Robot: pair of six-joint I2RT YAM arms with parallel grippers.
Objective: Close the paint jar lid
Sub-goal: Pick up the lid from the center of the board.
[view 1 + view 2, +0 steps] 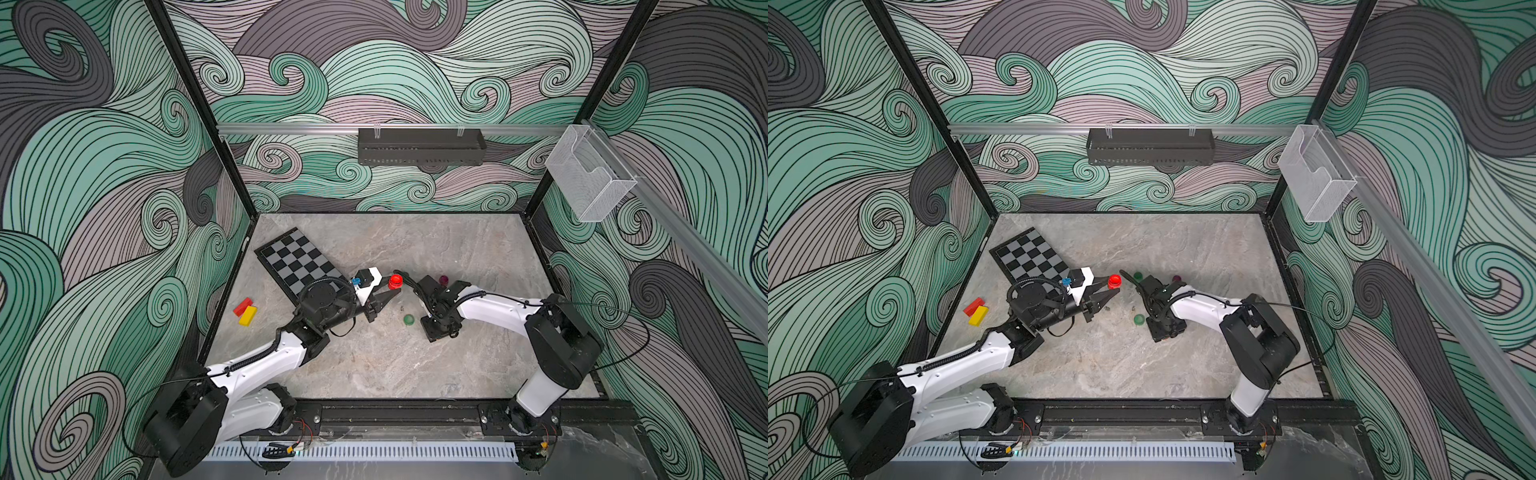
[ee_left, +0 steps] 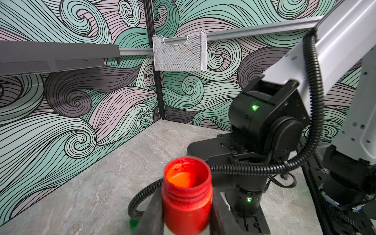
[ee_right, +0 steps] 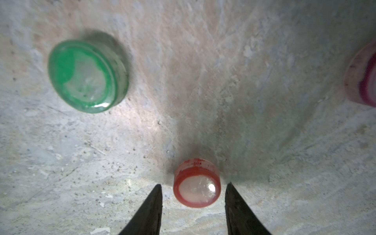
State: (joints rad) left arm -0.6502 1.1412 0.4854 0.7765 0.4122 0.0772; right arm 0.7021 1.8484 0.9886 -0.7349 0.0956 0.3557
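The red paint jar (image 2: 187, 195) stands upright and uncapped, with wet red paint inside, and my left gripper (image 2: 186, 203) is shut on its body. In both top views the jar (image 1: 395, 281) (image 1: 1114, 281) is held near the table's middle, just left of the right arm. The right wrist view shows a small red lid (image 3: 197, 183) lying on the table. My right gripper (image 3: 194, 184) points down over the lid, its jaws open on either side with a gap on each. The right arm hides this lid in both top views.
A green lid (image 1: 409, 319) (image 3: 87, 76) lies near the right wrist, and a purple jar (image 1: 444, 279) (image 3: 364, 81) stands behind it. A checkerboard (image 1: 299, 262) lies at the back left. Red (image 1: 243, 306) and yellow (image 1: 248, 316) blocks sit at the left.
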